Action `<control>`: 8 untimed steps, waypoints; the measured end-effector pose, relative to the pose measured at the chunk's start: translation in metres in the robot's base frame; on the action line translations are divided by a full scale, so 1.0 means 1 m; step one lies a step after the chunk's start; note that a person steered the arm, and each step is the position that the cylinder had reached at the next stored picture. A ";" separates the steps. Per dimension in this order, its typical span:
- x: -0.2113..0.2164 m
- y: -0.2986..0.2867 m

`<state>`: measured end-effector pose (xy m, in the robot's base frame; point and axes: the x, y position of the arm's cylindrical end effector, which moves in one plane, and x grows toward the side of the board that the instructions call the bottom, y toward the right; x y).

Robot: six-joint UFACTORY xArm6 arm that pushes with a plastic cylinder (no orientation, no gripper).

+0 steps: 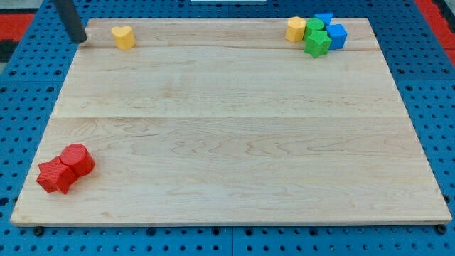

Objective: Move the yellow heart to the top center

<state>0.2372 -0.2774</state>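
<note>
Yellow heart waits at the top left

Yellow heart sits near the desk's top-left corner, my tip just to its left, apart. No pincer exists here, so no open or closed state applies. Pushed off-centre, the heart could spin away or slip over the top edge. Overshoot risks hitting the yellow, green and blue cluster top right.

wide bare board centre, block cluster crowding top right

A straight, smooth rod (dark grey throughout) ending at my tip.
</note>
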 end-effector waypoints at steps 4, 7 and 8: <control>0.035 0.079; 0.058 0.168; 0.042 0.221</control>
